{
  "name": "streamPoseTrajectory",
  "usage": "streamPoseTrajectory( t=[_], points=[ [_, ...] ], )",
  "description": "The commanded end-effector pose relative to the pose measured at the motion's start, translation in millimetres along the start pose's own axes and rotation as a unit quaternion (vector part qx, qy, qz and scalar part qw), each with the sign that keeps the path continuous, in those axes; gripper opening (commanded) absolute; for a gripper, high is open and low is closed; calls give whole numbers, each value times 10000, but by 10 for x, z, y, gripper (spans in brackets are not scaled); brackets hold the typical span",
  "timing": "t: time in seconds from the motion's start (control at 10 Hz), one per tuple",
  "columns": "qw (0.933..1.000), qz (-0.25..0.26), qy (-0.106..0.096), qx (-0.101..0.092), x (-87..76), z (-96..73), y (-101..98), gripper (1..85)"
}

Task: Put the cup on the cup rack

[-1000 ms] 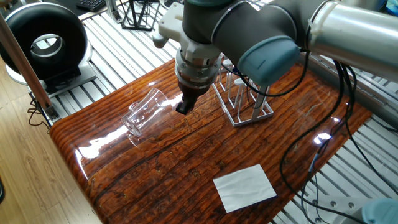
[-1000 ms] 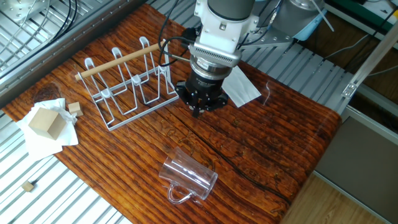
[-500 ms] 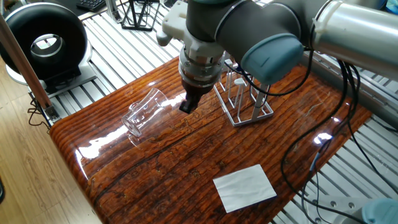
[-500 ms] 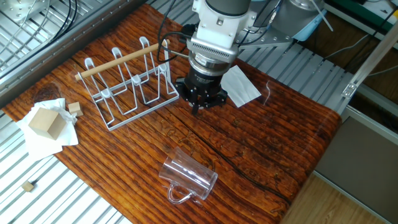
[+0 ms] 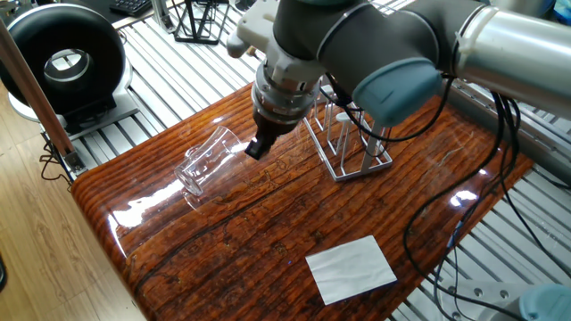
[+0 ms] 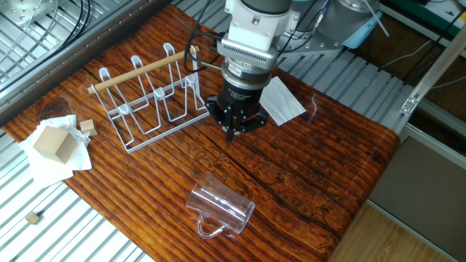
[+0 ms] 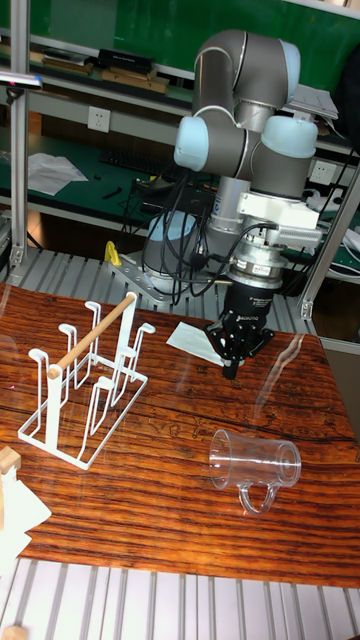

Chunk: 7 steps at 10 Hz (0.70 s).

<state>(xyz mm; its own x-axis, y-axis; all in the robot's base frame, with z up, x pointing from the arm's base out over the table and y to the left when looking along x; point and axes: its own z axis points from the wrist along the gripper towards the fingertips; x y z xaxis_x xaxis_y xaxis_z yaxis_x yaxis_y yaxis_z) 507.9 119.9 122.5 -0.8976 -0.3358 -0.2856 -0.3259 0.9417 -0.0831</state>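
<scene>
The cup (image 5: 207,160) is a clear glass with a handle. It lies on its side on the wooden table, also visible in the other fixed view (image 6: 220,207) and the tall view (image 7: 255,465). The cup rack (image 5: 348,143) is a light wire frame with upright pegs and a wooden rod handle (image 6: 149,94), and it stands empty (image 7: 90,380). My gripper (image 5: 257,149) hangs over the table between rack and cup, pointing down (image 6: 233,132). Its fingers are together on nothing (image 7: 231,372), a short way from the cup's mouth.
A white paper sheet (image 5: 351,267) lies near the table's edge. A wooden block on tissue (image 6: 54,143) sits beside the rack. Off the table are a black round device (image 5: 62,58) and a black wire stand (image 5: 198,20). Cables hang from the arm.
The gripper has shifted slightly toward the cup, and the wrist has tilted a little. Cup and rack have not moved.
</scene>
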Motion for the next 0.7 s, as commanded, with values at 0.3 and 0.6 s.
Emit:
streamPoseTrajectory(
  t=[0.3,0.6],
  points=[
    [9996,133,-213,-86,-112,-15,30,10],
    [9999,79,-80,-9,-52,-19,-8,10]
  ],
)
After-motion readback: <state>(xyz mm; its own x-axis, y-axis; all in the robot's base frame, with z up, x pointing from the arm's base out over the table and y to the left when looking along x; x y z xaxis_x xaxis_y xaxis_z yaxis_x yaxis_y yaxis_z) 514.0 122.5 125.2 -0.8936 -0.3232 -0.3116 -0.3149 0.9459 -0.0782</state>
